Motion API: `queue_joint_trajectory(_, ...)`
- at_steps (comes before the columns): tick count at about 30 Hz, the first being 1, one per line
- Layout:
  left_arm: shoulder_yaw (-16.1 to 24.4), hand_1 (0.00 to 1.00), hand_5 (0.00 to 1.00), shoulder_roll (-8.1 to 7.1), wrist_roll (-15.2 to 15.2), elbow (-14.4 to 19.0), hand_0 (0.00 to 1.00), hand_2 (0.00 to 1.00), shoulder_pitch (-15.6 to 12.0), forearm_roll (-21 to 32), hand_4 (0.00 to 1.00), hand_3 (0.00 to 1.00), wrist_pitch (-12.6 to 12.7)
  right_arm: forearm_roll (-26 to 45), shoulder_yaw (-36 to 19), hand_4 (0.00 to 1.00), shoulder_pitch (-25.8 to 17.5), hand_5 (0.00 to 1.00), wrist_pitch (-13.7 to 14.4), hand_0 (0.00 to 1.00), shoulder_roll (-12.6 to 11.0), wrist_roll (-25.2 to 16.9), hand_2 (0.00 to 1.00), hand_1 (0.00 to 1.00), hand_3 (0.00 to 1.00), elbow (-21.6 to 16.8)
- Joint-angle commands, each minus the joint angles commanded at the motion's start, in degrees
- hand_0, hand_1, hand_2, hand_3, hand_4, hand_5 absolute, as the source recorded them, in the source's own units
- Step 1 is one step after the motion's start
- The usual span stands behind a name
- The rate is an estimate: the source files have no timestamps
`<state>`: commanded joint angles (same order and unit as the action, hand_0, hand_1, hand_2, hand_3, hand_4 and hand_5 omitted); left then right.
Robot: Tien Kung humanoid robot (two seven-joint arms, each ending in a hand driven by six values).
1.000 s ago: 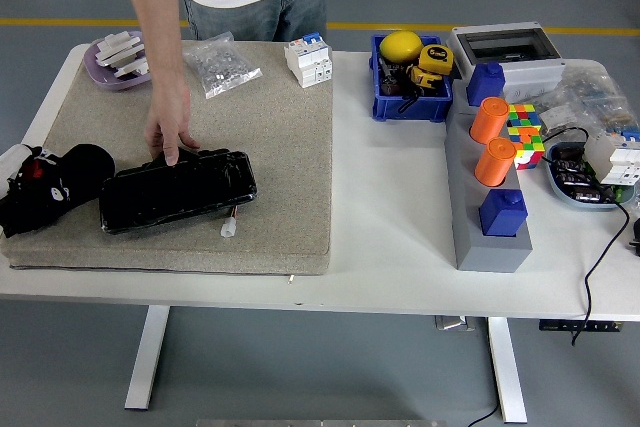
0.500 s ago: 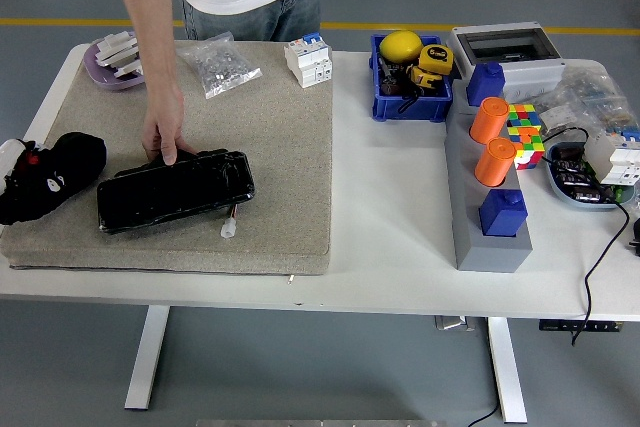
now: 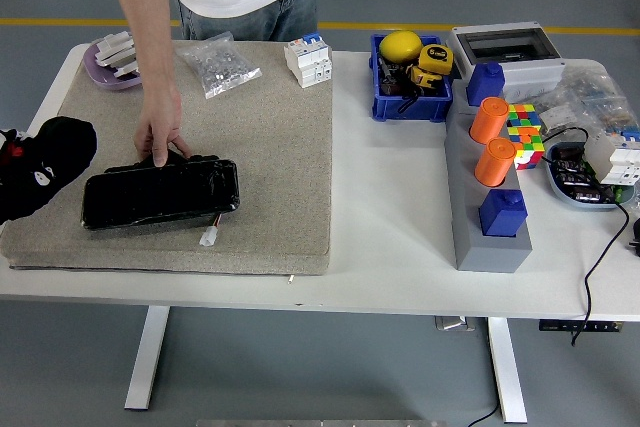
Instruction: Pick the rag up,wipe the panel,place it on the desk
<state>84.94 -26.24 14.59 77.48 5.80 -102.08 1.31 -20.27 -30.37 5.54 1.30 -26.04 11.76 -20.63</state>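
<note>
Left hand (image 3: 42, 175): at the left edge; finger state cannot be told.
Panel (image 3: 160, 193): just right of it, long axis left-right, steadied by a person's hand (image 3: 160, 137).
Rag: not identified.

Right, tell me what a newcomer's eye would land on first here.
First the glossy black panel lying on the beige mat at the table's left, with a person's hand touching its far edge. Just left of it the robot's black left hand reaches in from the picture's edge. On the right, two bright orange cylinders stand on a grey block beside a colourful puzzle cube.
</note>
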Motion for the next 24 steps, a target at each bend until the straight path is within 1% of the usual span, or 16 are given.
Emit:
queue_joint_trajectory(1,0.2,0.125,0.002,0.08,0.3,1.3,0.223,0.486,-0.8,-0.2,0.103,0.508,0.0,-0.1,-0.1,0.998,0.0,0.626,0.0,0.763,0.0,0.0,0.634,0.618,0.616,0.0)
queue_joint_trajectory(4,0.4,0.121,0.002,0.53,0.6,3.1,0.222,0.486,-2.3,-0.3,0.108,0.508,0.1,-0.1,-0.3,0.998,-0.1,0.626,0.0,0.764,-0.2,0.0,0.634,0.618,0.616,0.0)
queue_joint_trajectory(7,0.1,0.121,0.002,0.9,0.7,4.0,0.222,0.486,-3.5,-0.3,0.108,0.508,0.2,-0.2,-0.4,0.998,-0.1,0.626,0.0,0.764,-0.2,-0.1,0.634,0.618,0.616,0.0)
queue_joint_trajectory(10,-0.5,0.115,0.002,1.32,0.2,4.1,0.221,0.483,-4.3,0.4,0.102,0.504,0.5,-0.3,-0.6,0.998,-0.1,0.626,0.0,0.764,-0.3,-0.1,0.634,0.617,0.616,0.0)
queue_joint_trajectory(19,-2.2,0.113,0.002,3.02,-1.0,2.6,0.22,0.483,-4.0,2.2,0.104,0.502,1.4,-0.5,-0.8,0.998,0.0,0.626,0.1,0.764,-0.3,-0.1,0.634,0.618,0.616,0.0)
queue_joint_trajectory(24,-3.7,0.112,0.002,3.74,-0.9,3.2,0.22,0.482,-3.6,2.1,0.102,0.5,1.4,-0.6,-0.8,0.998,0.0,0.626,0.1,0.765,-0.3,-0.1,0.634,0.617,0.617,-0.1)
